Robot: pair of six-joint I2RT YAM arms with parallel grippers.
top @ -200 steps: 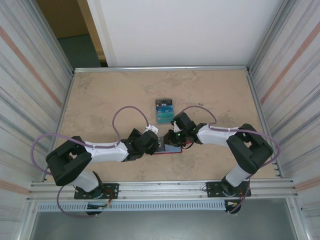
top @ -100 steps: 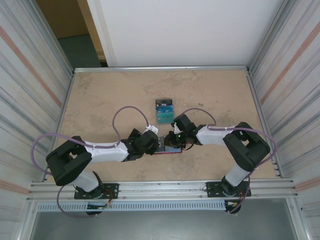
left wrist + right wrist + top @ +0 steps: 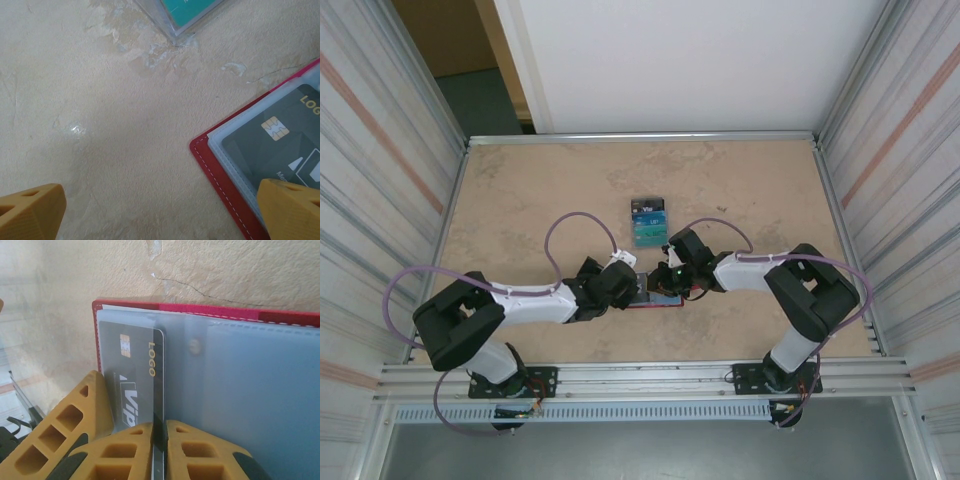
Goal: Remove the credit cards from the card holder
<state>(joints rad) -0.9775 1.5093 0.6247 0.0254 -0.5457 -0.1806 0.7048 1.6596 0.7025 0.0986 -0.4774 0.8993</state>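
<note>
The red card holder lies open on the tabletop, near the front edge between the two arms. A dark credit card lies in one clear sleeve, its edge between the closing right fingers. The left fingers stand wide apart, one over the holder's corner. A teal and blue card pile lies nearby, farther back.

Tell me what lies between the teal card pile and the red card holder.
Only bare table with a few pale scuffs. The left wrist view shows it between the teal card at the pile's edge and the card holder at its red corner.
</note>
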